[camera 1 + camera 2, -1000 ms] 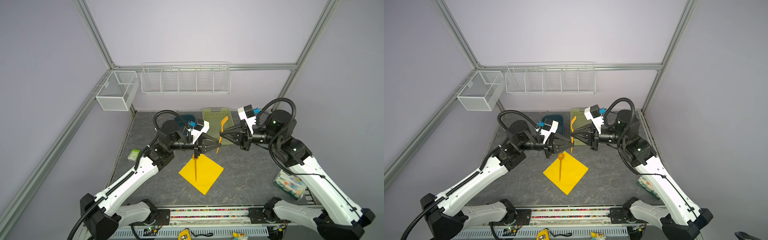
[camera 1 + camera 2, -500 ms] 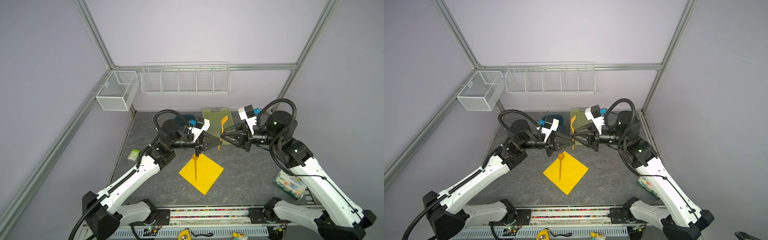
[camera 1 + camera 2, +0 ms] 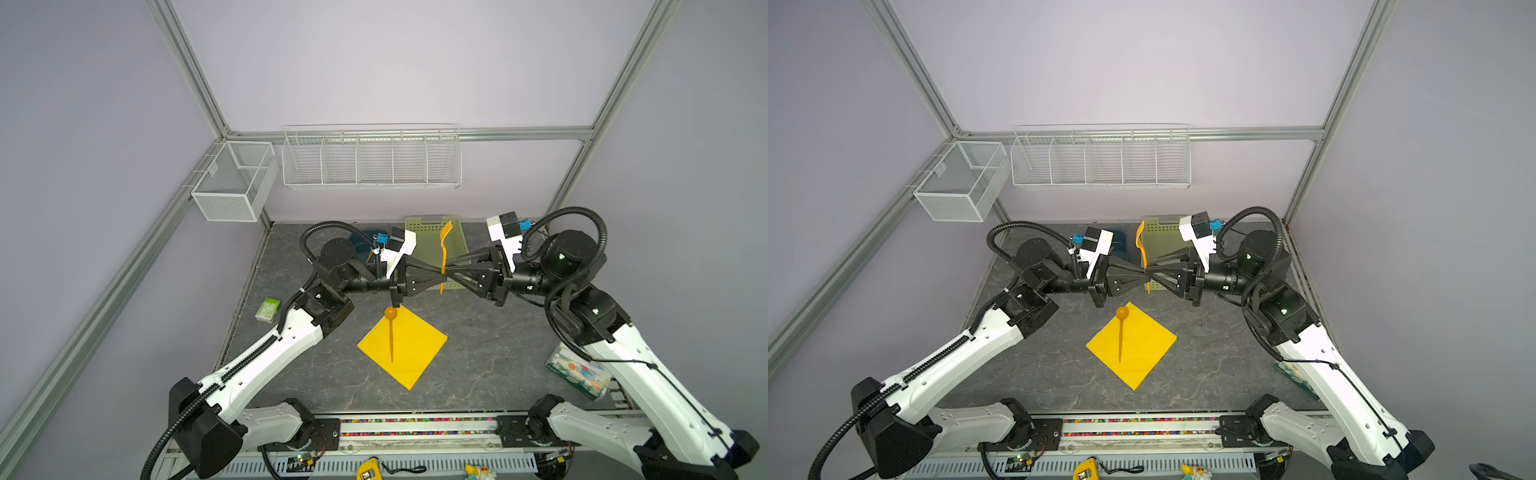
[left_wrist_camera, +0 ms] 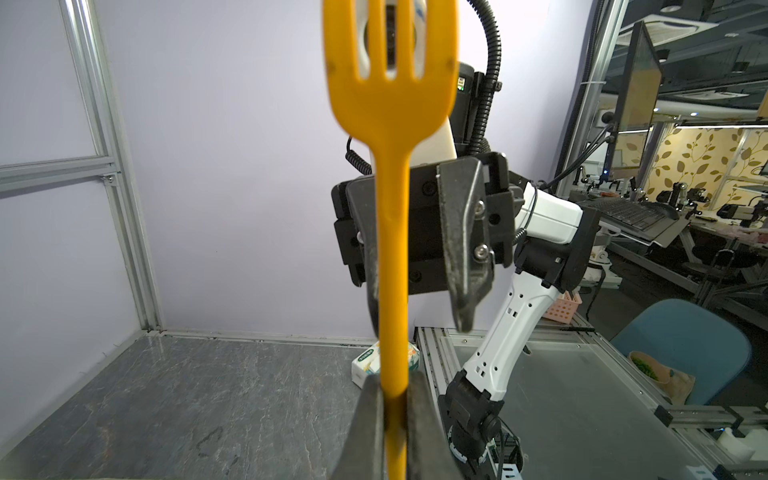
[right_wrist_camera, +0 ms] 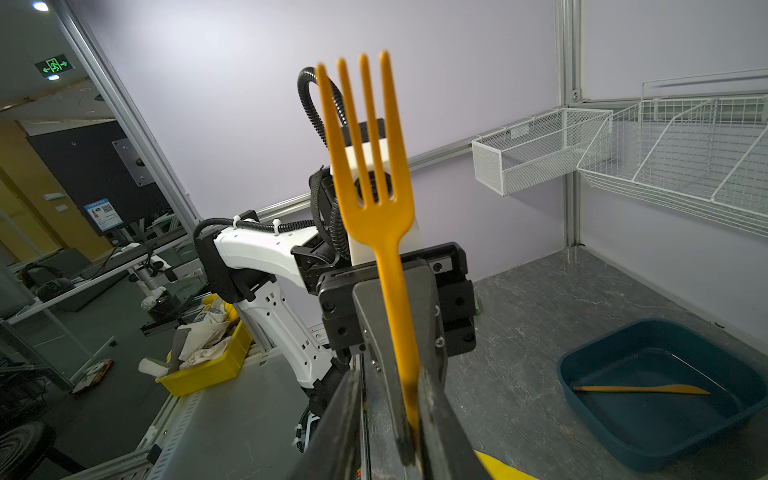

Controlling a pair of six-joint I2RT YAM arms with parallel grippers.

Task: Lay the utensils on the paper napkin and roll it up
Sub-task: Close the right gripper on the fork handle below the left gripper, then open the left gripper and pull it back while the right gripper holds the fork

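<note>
An orange fork point(image 3: 444, 249) point(image 3: 1143, 249) stands upright in the air between the two arms, tines up. My left gripper point(image 3: 439, 279) point(image 4: 394, 386) is shut on its handle point(image 4: 392, 249). My right gripper point(image 3: 448, 274) point(image 5: 390, 382) faces it tip to tip with jaws open, the fork point(image 5: 390, 270) close beside one finger. The yellow paper napkin point(image 3: 411, 349) point(image 3: 1138, 349) lies flat below them with the round-bowled spoon point(image 3: 391, 332) point(image 3: 1120, 336) on it. A thin straight orange piece point(image 5: 640, 389) lies in the blue tub point(image 5: 602, 338).
A green perforated basket point(image 3: 428, 241) stands behind the grippers, the blue tub point(image 3: 361, 243) to its left. A patterned tissue pack point(image 3: 577, 372) lies under the right arm, a small green-white packet point(image 3: 268, 309) at the left edge. Wire baskets point(image 3: 370, 160) hang on the back wall.
My right gripper has opened off the fork while my left gripper has closed on the handle. Both arms stay nearly in place.
</note>
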